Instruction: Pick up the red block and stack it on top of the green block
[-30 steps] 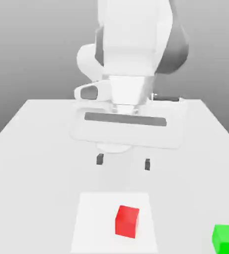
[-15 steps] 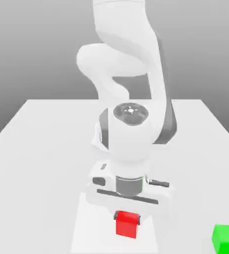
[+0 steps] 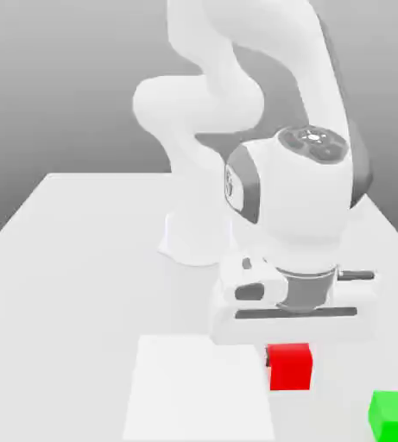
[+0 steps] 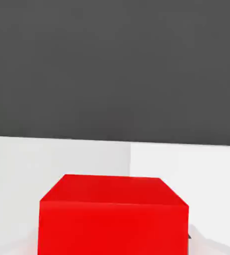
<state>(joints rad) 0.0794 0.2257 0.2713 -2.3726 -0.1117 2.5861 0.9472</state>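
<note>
Exterior view shows the gripper [image 3: 289, 363] clamped on the red block [image 3: 290, 368], its fingers closed tight against the cube's sides, so the block hangs under the hand near the table's [image 3: 72, 259] front edge. The green block [image 3: 394, 414] sits alone by the front corner on the exterior view's right, well apart, waiting as the base of the stack.

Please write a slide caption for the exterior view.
White arm carries the red block in shut jaws toward the green block.
</note>
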